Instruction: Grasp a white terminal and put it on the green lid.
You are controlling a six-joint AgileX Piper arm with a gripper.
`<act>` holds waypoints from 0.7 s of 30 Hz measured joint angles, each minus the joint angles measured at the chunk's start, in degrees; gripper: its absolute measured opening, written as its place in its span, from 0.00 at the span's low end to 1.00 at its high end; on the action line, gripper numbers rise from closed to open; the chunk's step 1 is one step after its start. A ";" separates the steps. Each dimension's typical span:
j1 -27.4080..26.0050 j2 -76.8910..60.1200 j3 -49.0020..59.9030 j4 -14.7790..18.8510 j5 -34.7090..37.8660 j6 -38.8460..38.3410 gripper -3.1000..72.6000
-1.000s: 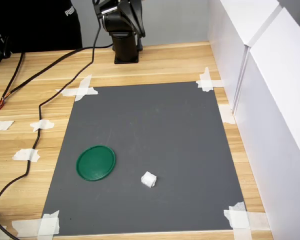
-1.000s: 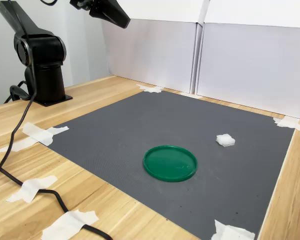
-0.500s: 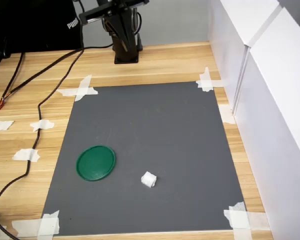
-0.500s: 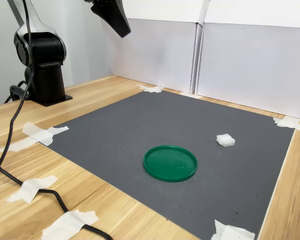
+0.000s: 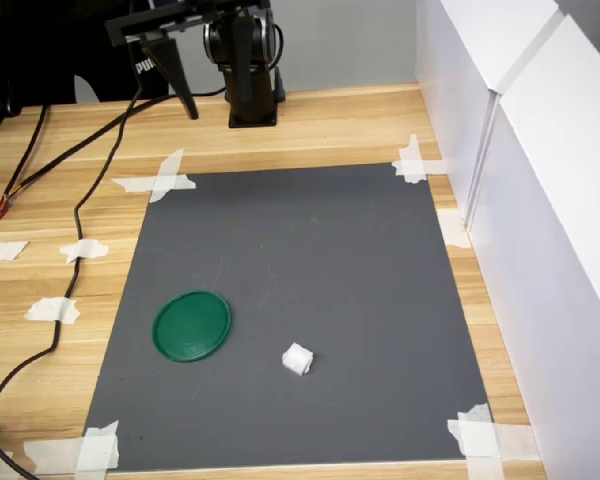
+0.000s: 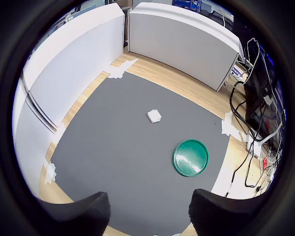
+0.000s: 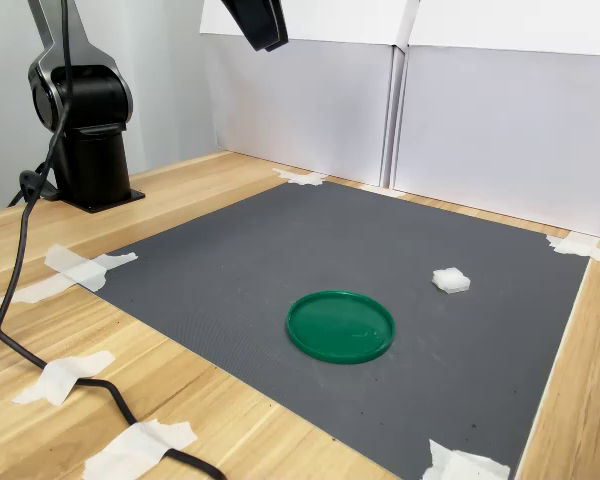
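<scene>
Worktop: a light wooden worktop (image 5: 310,130) with white walls (image 5: 540,200) on the first exterior view's right.
Mat: a big grey mat (image 5: 310,260) lies flat on the wood, with white tape (image 5: 160,180) holding its corners.
Arm: the black arm (image 5: 245,60) stands at the far end of the worktop, off the mat. A second ago it was folded up close to its base. Now it reaches out high over the far edge.
Hand: the hand (image 6: 150,219) is up in the air, far from the mat. In the wrist view its two dark fingers (image 6: 83,214) stand wide apart, with nothing between them.
What this means: the arm has only started its trip. I think it still has to go across and down to the little block.
Green lid: the green lid (image 5: 191,326) is flat, round and dark green with a small raised rim. It lies on the near part of the mat and has not moved.
White terminal: the white terminal (image 5: 297,358) is a small, lumpy white block, much smaller than the lid. It sits alone on the mat, near the lid but not touching it, in the same place as before.
</scene>
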 joint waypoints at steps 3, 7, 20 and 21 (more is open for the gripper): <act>3.76 3.06 -3.00 -3.20 0.12 0.31 0.98; 8.98 8.51 -7.18 -8.67 0.31 3.59 0.99; 10.59 21.69 -15.11 -7.96 -2.95 3.73 0.99; 10.59 22.55 -15.11 -7.90 -3.54 3.73 0.99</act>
